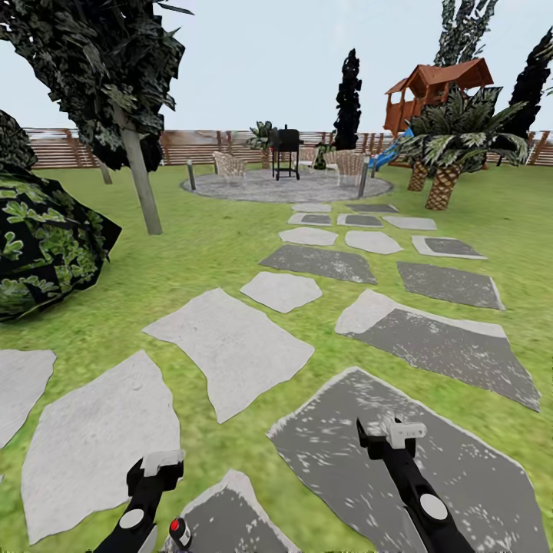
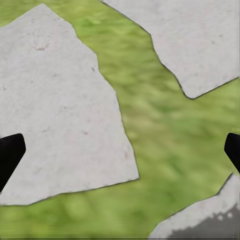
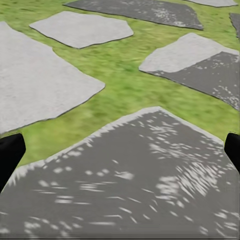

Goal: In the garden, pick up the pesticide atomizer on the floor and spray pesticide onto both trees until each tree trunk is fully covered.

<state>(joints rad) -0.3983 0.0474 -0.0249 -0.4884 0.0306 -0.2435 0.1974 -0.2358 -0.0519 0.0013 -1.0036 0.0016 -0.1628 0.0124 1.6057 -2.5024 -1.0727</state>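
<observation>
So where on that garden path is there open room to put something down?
The big dark stepping stone under the right gripper is bare. So is the pale slab by the left gripper, and the grass strip between them. It is crowded on the far round patio, with a grill and chairs.

Lawn (image 1: 223, 253): blurry green grass, stepping stones running toward 12 o'clock. Tree trunk (image 1: 142, 184): pale grey-brown, bare, slightly leaning, at 11 o'clock, dark foliage above. Brown slat fence (image 1: 54, 150) behind.
</observation>
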